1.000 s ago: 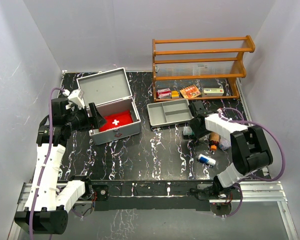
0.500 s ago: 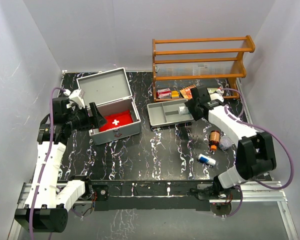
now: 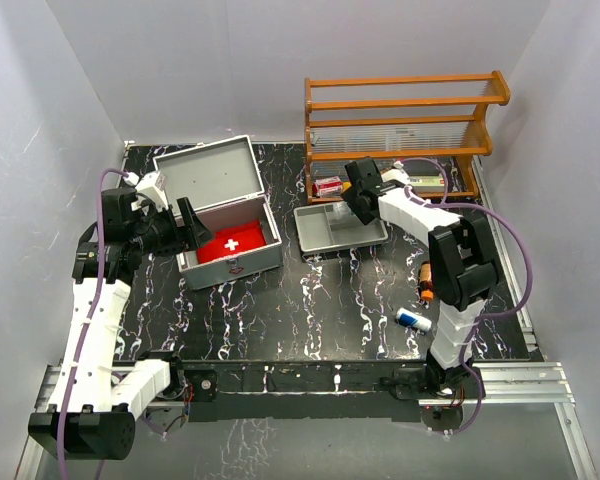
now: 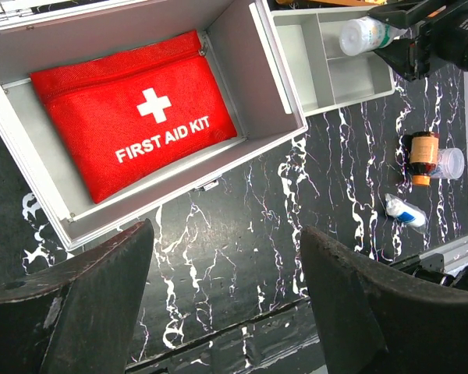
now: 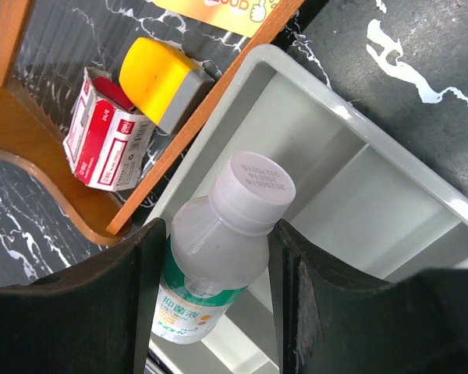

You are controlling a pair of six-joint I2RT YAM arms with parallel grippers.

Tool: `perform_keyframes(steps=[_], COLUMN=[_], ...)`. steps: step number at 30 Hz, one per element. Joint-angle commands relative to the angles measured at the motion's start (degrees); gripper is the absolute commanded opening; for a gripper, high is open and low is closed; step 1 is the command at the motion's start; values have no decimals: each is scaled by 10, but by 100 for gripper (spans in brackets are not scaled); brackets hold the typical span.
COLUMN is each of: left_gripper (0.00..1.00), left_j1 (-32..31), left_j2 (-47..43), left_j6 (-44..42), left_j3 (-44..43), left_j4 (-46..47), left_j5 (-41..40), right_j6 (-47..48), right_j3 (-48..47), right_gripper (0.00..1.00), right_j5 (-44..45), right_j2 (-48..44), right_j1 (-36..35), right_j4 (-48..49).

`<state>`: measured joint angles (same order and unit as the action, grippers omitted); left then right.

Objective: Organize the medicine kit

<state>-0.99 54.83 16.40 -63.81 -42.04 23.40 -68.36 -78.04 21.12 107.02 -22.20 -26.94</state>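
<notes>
1. The white bottle (image 5: 218, 249) sits between the fingers of the right end effector (image 5: 217, 265), which is clamped on its body. The cap projects beyond the fingertips.
2. The bottle hangs over the grey tray (image 5: 390, 195), at the tray's edge nearest the wooden shelf (image 5: 15, 117). It does not touch the tray floor.
3. Long axis: tilted, nearly level, with the cap leading away from the wrist across the tray's compartments. Judgement: the next move is a short descent and a release, so the bottle should lie flat inside one compartment, clear of the dividers.
4. The right arm is the arm at the tray. The left end effector (image 4: 226, 296) hovers with fingers apart and empty above the open metal case (image 4: 242, 70), which holds the red first-aid pouch (image 4: 136, 132).
5. An amber bottle (image 4: 423, 152) and a small blue-and-white tube (image 4: 404, 212) lie on the counter (image 4: 242, 226), nearer the right arm.
</notes>
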Motion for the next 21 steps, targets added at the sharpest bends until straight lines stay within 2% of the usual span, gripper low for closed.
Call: perform_keyframes(steps=[1,7,15,21], left_gripper=[74,74,76,76], left_j1=[-2,-2,-2,-3], left_j2=[-2,3,1,-1], left_j6=[10,7,-10,-11], left_j3=[-13,-14,-22,-23], left_j4=[-1,-8,-18,-19], left_j5=[17,16,21,28], right_j6=[0,-18,13,20], right_j3=[-33,-31,-30,-10], right_gripper=[33,39,65,69], right_j5=[36,35,14,8], right_j2=[11,38,29,-16], right_j1=[-6,-14,-18,-18], right_j4=[25,31,47,41])
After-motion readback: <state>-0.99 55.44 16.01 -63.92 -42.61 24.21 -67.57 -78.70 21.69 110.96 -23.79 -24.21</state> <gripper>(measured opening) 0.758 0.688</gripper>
